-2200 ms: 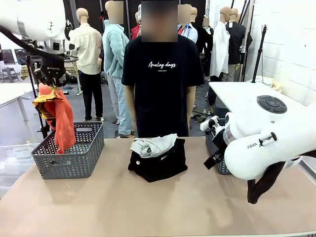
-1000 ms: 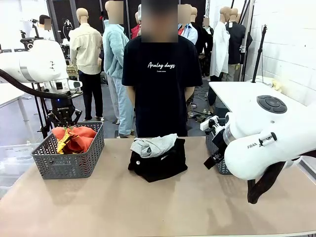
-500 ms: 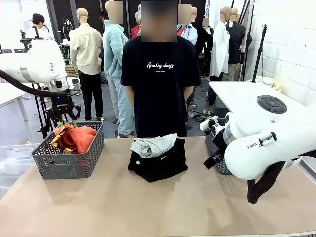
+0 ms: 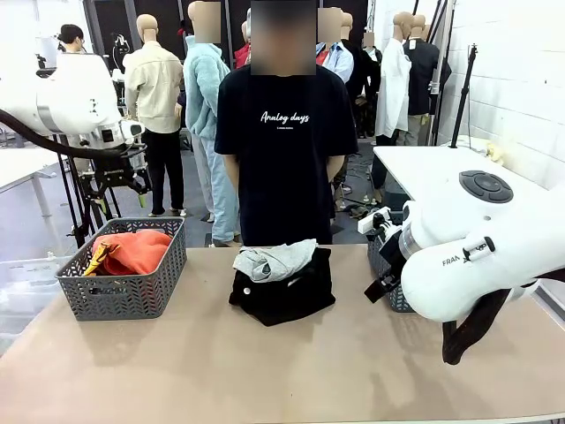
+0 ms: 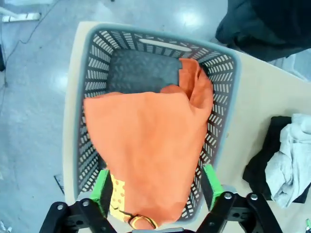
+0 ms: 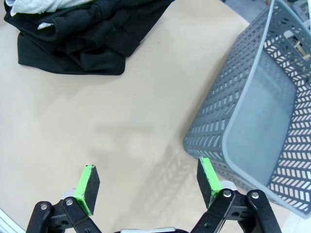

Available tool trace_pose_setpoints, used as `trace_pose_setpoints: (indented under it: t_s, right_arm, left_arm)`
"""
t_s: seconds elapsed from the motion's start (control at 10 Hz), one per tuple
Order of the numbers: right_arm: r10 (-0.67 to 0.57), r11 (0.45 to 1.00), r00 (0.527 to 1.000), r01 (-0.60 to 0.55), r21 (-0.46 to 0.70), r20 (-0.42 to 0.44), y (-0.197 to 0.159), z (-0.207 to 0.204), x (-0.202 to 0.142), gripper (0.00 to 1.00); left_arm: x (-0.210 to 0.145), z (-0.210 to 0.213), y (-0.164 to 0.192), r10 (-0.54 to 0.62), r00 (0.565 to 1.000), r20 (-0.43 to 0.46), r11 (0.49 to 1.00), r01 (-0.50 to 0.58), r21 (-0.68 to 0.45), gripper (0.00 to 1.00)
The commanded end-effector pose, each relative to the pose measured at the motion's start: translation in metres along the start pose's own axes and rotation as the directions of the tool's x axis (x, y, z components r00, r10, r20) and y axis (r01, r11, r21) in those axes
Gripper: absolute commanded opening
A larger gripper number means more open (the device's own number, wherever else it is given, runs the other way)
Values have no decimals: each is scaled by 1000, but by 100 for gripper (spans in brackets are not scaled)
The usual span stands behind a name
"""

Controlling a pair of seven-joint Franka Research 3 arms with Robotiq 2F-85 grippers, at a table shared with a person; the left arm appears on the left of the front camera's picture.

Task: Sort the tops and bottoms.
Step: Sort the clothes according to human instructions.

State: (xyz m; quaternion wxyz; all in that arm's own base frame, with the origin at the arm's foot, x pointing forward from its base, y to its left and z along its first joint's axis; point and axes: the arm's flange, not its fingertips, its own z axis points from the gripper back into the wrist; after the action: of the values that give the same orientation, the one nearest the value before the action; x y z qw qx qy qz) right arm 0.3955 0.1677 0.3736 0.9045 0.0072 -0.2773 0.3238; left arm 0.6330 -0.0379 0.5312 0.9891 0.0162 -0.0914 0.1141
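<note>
Left wrist view looks straight down on the red-orange top [image 5: 150, 145], which lies crumpled inside the grey left basket [image 5: 80, 97], a yellow patch showing at its near edge. The left hand [image 5: 156, 184] hangs above it with its green-padded fingers spread wide and nothing between them, clear of the cloth. In the front view, that basket stands at the left end of the counter [image 4: 265, 371]. Mid-counter, well apart from it, the pale grey top [image 4: 274, 259] rests on the heap of black bottoms [image 4: 282, 296], just before the person [image 4: 282, 150] standing at the far side. The right hand [image 6: 149, 183] hovers over bare counter between that heap and the right basket [image 6: 252, 131], its fingers also wide apart and empty; that basket looks empty. By my reading one top is sorted and the step in hand is moving on to the next garment. The grey top seems the natural pick, and it calls for a shallow pinch on the grey cloth alone, so the black cloth beneath is not dragged along; the bottoms would likely go to the right basket.
</note>
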Motion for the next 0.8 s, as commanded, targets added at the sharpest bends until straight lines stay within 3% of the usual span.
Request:
trace_pose_setpoints:
  t_s: [0.0, 0.3, 0.4, 0.7]
  right_arm:
    - [-3, 1000, 1000, 3, 1, 0, 0, 0, 0, 100]
    - [-3, 1000, 1000, 3, 1, 0, 0, 0, 0, 100]
    - [-3, 1000, 1000, 3, 1, 0, 0, 0, 0, 100]
    - [-3, 1000, 1000, 3, 1, 0, 0, 0, 0, 100]
  left_arm:
    - [-2, 23, -7, 2, 999, 46, 999, -4, 47, 100]
    - [-14, 48, -32, -67, 997, 35, 998, 67, 6, 100]
    - [-6, 38, -15, -34, 998, 53, 999, 33, 12, 100]
    - [-6, 38, -15, -34, 998, 53, 999, 33, 12, 100]
